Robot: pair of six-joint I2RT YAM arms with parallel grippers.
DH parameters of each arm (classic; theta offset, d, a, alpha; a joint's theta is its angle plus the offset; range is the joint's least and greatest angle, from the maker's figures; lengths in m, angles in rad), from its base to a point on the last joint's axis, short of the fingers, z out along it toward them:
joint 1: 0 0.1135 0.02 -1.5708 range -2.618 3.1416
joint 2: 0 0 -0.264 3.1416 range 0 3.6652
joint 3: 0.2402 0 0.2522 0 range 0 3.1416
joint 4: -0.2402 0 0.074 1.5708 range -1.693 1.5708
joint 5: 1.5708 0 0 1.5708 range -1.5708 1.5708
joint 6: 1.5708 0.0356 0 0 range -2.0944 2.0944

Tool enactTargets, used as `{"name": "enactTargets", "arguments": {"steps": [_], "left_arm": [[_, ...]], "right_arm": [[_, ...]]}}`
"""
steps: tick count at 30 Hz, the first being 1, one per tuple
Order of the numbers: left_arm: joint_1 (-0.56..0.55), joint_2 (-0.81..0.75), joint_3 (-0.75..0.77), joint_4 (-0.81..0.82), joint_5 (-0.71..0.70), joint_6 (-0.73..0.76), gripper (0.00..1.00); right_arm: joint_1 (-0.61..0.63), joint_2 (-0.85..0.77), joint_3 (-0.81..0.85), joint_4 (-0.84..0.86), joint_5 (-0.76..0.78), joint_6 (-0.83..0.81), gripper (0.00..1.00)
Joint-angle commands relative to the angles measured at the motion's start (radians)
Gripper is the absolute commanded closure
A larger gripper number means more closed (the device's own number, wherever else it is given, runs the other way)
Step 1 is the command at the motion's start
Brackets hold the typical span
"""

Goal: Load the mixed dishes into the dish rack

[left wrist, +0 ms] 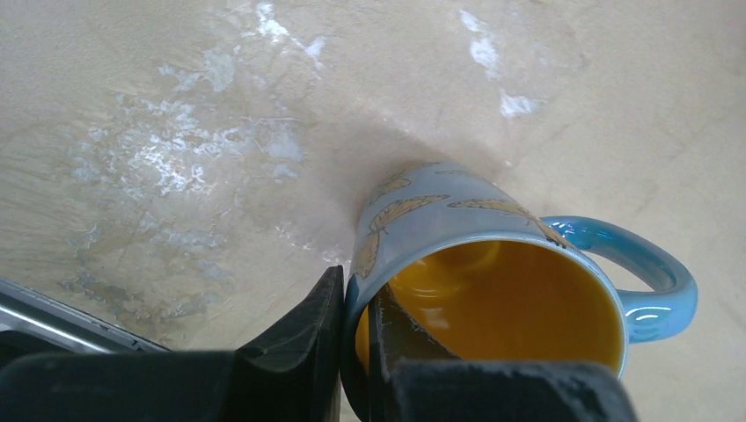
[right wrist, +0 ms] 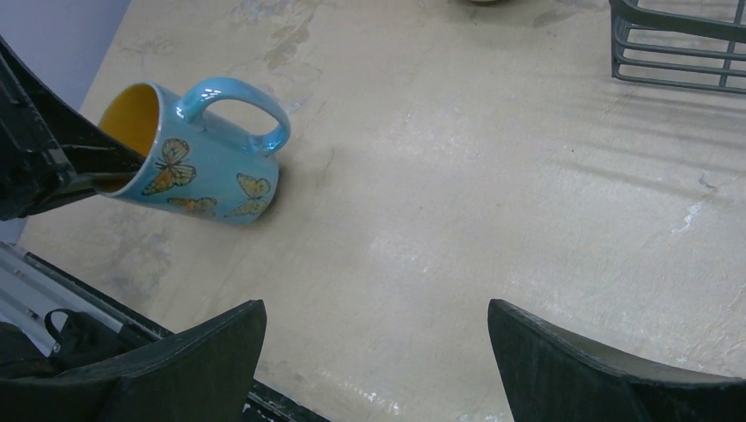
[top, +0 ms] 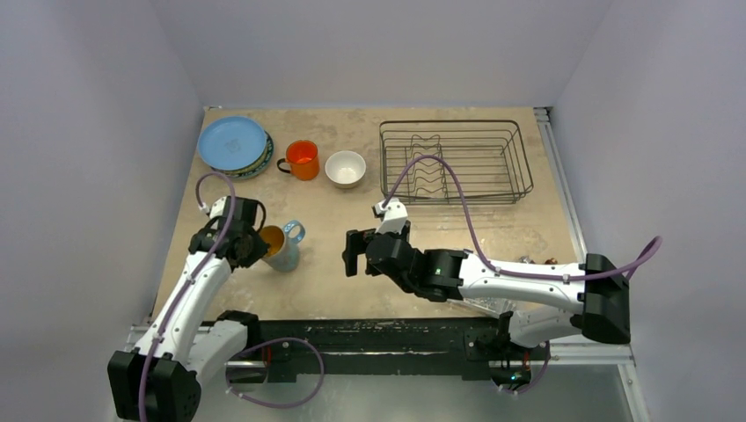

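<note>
The left gripper [left wrist: 356,303] has its fingers pinched together on the wall of the light-blue mug [left wrist: 493,290], one finger outside the rim and the other inside against the yellow lining, at the lower middle of the left wrist view. In the right wrist view the mug [right wrist: 202,171] sits at the upper left, tipped toward the left gripper with its handle up and the edge of its base seemingly on the table [right wrist: 493,193]. The right gripper [right wrist: 378,352] has its fingers spread wide along the bottom of that frame and holds nothing. From above, the mug [top: 283,246] is at the left of centre, well apart from the dish rack [top: 456,124] at the upper right. As far as that view shows, no dish stands in the rack, so I judge the loading is only at its first pick. Left to go are the mug, the orange cup [top: 303,160] and white bowl [top: 345,168] side by side at the upper middle, and the blue plate [top: 231,142] at the upper left, stacked on at least one more plate whose rim shows beneath it. No brand or readable writing shows. The mug carries only butterfly prints, and a faint mark at the blue plate's centre is too small to read.
</note>
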Motion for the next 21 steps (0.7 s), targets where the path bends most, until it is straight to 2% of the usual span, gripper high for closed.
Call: {"name": "enactTargets", "arguments": {"steps": [1,5,9,13,15,17,21], "left_arm": [[0.000,-0.081,0.180,0.126,0.127,0.134,1.00],[-0.001,-0.145,0.248,0.331,0.233,0.267,1.00],[-0.025,-0.108,0.342,0.524,0.322,0.400,1.00],[-0.104,-0.058,0.403,0.688,0.318,0.606,1.00],[-0.127,-0.054,0.370,0.797,0.364,0.665,1.00],[-0.136,-0.055,0.286,0.934,0.502,0.700,1.00],[-0.195,-0.045,0.137,1.124,0.624,0.777,1.00]], "right_arm": [[-0.003,-0.043,0.017,-0.035,0.067,0.027,0.01],[-0.003,-0.086,0.007,-0.069,0.107,0.041,0.01],[-0.003,-0.140,-0.027,-0.071,0.140,0.070,0.01],[-0.005,-0.166,-0.050,-0.075,0.160,0.124,0.01],[-0.006,-0.166,-0.049,-0.083,0.158,0.145,0.01],[-0.009,-0.165,-0.043,-0.112,0.158,0.181,0.01],[-0.030,-0.180,-0.061,-0.131,0.123,0.215,0.01]]}}
